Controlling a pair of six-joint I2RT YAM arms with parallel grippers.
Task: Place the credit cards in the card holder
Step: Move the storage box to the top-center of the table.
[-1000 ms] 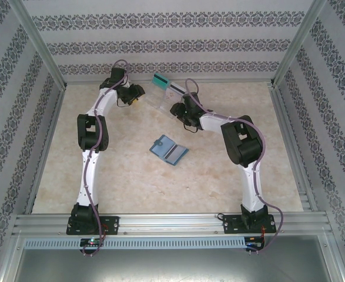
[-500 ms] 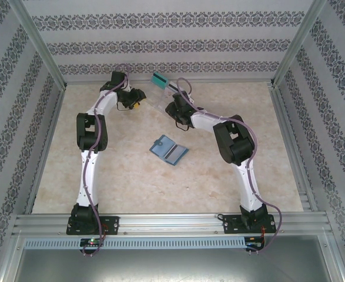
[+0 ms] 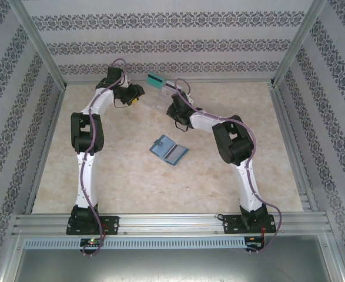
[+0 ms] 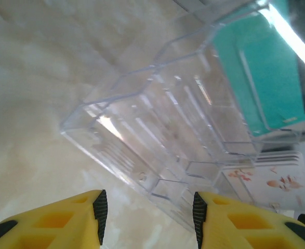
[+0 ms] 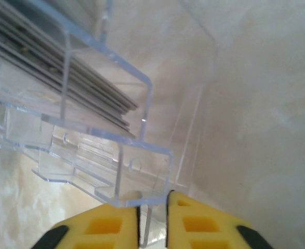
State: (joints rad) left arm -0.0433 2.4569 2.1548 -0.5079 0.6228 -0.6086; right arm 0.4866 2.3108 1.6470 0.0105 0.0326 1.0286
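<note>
A clear plastic tray (image 3: 153, 97) lies at the back of the table, and a teal credit card (image 3: 156, 78) stands at its far end. In the left wrist view that teal card (image 4: 259, 78) leans in the tray (image 4: 157, 135), with a white patterned card (image 4: 269, 179) below it. My left gripper (image 4: 148, 207) is open just short of the tray's near wall, holding nothing. My right gripper (image 5: 153, 205) is shut on a thin wall of the tray (image 5: 116, 171), and a stack of cards (image 5: 90, 88) shows edge-on beyond. The teal-blue card holder (image 3: 168, 150) lies open mid-table.
Patterned walls and metal rails (image 3: 49, 64) close in the table on three sides. The marbled tabletop (image 3: 131, 188) is bare in front of the card holder. Both arms (image 3: 231, 141) reach toward the back middle and face each other across the tray.
My right gripper has moved left onto the tray and narrowed its jaws on the wall. My left arm has shifted slightly to the left; its jaws kept their width.
</note>
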